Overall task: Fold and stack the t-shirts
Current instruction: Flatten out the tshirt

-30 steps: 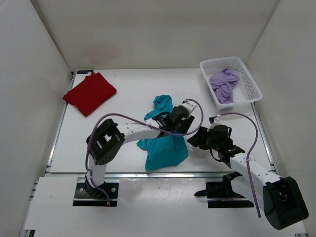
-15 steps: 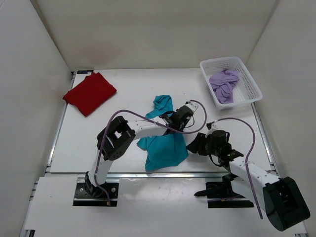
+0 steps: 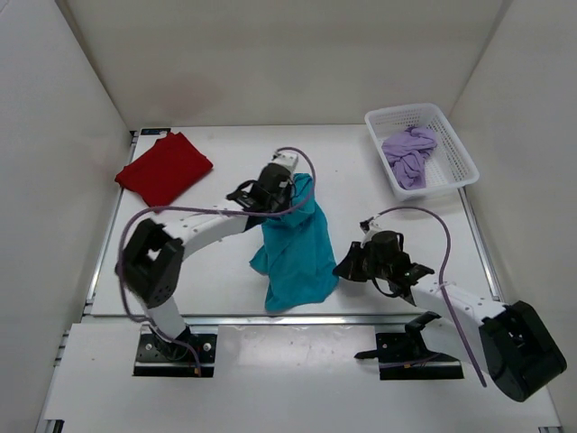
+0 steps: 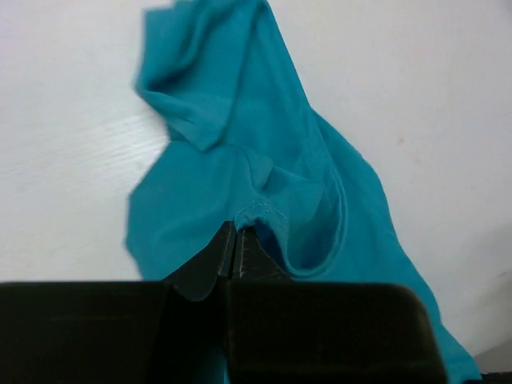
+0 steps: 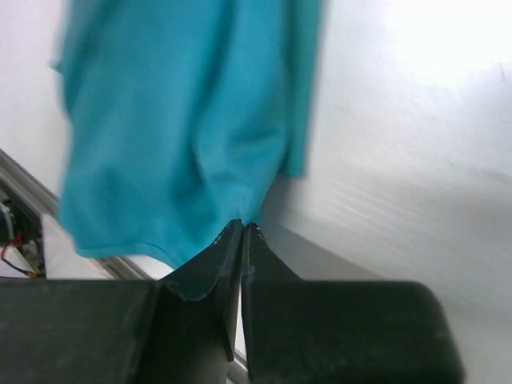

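The teal shirt (image 3: 297, 248) runs lengthwise between the left gripper (image 3: 278, 197), pinched shut on its far collar, and the right gripper (image 3: 348, 268), apparently clamped on its near hem.

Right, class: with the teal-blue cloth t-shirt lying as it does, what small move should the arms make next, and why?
Probably the left gripper, shut on the collar seam of the teal-blue cloth t-shirt, should draw it farther from the right gripper, shut at the hem: the cloth lies creased and bunched, not flat enough to fold.
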{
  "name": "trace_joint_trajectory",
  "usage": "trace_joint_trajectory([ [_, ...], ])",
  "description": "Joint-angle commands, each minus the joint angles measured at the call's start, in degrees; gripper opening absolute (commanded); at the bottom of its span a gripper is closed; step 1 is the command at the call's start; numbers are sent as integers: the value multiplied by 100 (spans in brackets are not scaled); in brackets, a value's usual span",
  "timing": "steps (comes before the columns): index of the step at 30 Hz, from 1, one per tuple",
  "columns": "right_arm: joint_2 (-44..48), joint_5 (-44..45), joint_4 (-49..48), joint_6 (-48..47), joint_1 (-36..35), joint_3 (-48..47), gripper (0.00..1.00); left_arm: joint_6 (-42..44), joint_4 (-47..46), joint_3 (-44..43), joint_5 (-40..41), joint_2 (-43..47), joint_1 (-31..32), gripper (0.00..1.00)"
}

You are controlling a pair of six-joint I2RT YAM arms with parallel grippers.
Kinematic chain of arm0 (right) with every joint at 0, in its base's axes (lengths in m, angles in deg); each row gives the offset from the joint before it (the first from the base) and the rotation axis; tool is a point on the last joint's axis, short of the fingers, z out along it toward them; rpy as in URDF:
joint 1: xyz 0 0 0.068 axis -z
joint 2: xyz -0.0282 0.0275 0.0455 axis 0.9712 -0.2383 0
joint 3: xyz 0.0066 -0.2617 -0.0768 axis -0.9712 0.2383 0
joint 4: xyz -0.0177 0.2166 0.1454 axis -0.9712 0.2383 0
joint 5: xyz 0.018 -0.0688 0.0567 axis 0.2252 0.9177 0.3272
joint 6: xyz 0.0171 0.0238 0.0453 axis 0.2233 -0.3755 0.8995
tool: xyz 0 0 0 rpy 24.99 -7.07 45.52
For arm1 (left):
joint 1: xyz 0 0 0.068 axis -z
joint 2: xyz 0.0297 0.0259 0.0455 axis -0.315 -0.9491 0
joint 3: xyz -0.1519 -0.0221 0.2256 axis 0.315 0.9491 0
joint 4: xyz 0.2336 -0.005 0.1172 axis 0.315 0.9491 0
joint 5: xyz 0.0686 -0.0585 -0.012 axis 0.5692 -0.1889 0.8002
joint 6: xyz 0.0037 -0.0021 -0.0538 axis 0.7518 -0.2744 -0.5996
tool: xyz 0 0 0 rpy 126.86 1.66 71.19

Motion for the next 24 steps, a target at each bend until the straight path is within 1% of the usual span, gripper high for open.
trace_joint_trajectory([
  [1, 580, 605, 401, -282, -157, -795, 0, -146, 119, 142, -323, 1093, -217, 0],
  [3, 905, 764, 991, -467, -175, -1271, 0, -207, 392, 108, -342, 1698, -420, 0],
  [4, 1142, 939, 1359, -633, -227, -1673, 0, -234, 549, 81, -403, 1875, -595, 0],
  [6, 1372, 1256, 2114, -914, -358, -2481, 0, -304, 883, 11, -613, 2524, -1034, 0],
  [7, 1460, 1457, 2292, -1011, -420, -2755, 0, -330, 920, 2, -675, 2858, -1184, 0],
  [8, 1470, 1563, 2677, -1125, -490, -3228, 0, -400, 1077, -68, -893, 3009, -1507, 0],
  [9, 1444, 1625, 2985, -1248, -587, -3755, 0, -514, 1200, -77, -1174, 3246, -1885, 0],
  [10, 1356, 1695, 3136, -1319, -648, -3986, 0, -541, 1262, -147, -1290, 3501, -2123, 0],
  [11, 1225, 1748, 3416, -1424, -771, -4571, 1, -594, 1376, -252, -1613, 3581, -2509, 0],
  [12, 1145, 1775, 3654, -1521, -885, -5125, 0, -603, 1516, -314, -1747, 3756, -2904, 0],
  [13, 970, 1845, 3743, -1574, -947, -5383, 0, -577, 1614, -436, -1826, 3897, -3065, 1],
  [15, 680, 1872, 4077, -1758, -1044, -6401, 0, -367, 2086, -866, -1827, 3978, -3565, 1],
  [16, 609, 1863, 4113, -1837, -1027, -6806, 0, -296, 2281, -973, -1731, 4013, -3619, 2],
  [17, 460, 1889, 4079, -1856, -966, -6931, 0, -147, 2404, -1200, -1400, 4013, -3559, 2],
  [18, 285, 1768, 4122, -1873, -704, -7194, 0, -50, 2606, -1394, -1005, 3987, -3384, 2],
  [19, 161, 1566, 4157, -1830, -336, -7440, 0, 38, 2729, -1465, -923, 3960, -3287, 3],
  [20, 64, 981, 4183, -1682, 85, -7556, 0, 65, 2879, -1640, -809, 3908, -3234, 2],
  [21, -32, 453, 4088, -1663, 255, -7626, 0, 82, 3011, -1859, -703, 3899, -3181, 3],
  [22, -51, 74, 3930, -1558, 404, -7653, 0, 117, 3029, -1896, -545, 3890, -3111, 3],
  [23, -51, 9, 3877, -1540, 414, -7645, 0, 118, 3064, -2001, -535, 3907, -3110, 3],
  [24, -16, 209, 3824, -1557, 275, -7671, 0, 135, 3100, -2080, -439, 3942, -3110, 4],
])
